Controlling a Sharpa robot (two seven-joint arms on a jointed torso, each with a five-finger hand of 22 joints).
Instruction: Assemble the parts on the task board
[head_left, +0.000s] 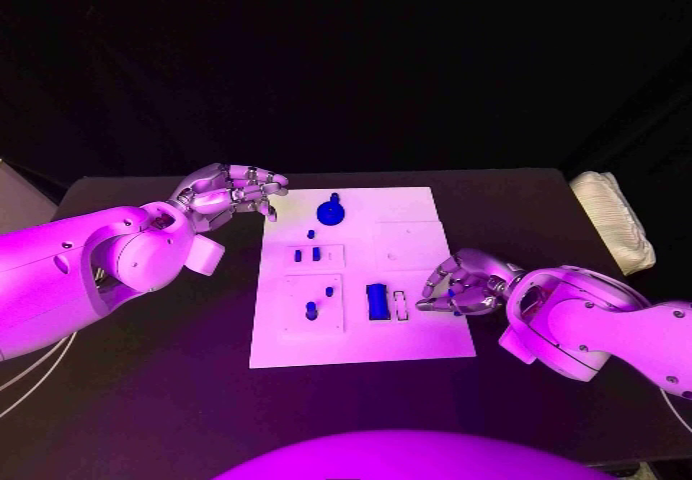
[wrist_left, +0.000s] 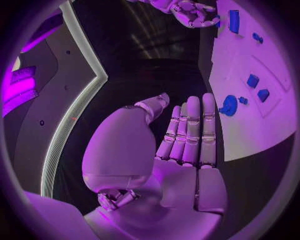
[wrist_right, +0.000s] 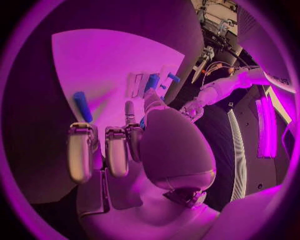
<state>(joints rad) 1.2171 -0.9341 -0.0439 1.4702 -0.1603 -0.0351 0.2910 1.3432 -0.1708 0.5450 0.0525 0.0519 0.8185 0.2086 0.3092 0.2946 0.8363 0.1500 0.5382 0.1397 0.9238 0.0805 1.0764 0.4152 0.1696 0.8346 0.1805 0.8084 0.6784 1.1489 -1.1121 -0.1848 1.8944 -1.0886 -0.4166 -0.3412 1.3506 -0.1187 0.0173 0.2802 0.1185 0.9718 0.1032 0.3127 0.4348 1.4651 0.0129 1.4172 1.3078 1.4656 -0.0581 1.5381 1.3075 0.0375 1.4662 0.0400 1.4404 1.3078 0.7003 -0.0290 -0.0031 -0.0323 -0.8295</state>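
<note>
The right hand (head_left: 464, 285) hangs over the task board (head_left: 433, 340) edge, fingers curled beside the tall blue block (head_left: 376, 301); whether it pinches anything I cannot tell. It should probably close in slowly and squarely. The left hand (head_left: 228, 192) hovers open over the counter (head_left: 144, 400), off the far-left corner.

Bare task board (head_left: 411, 240) centre between hands, upright parts (head_left: 378, 300) alongside

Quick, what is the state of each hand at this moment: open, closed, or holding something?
Left hand: open, holds nothing, beside the white task board.
Right hand: over the board by the tall blue block; a grip cannot be told.
</note>
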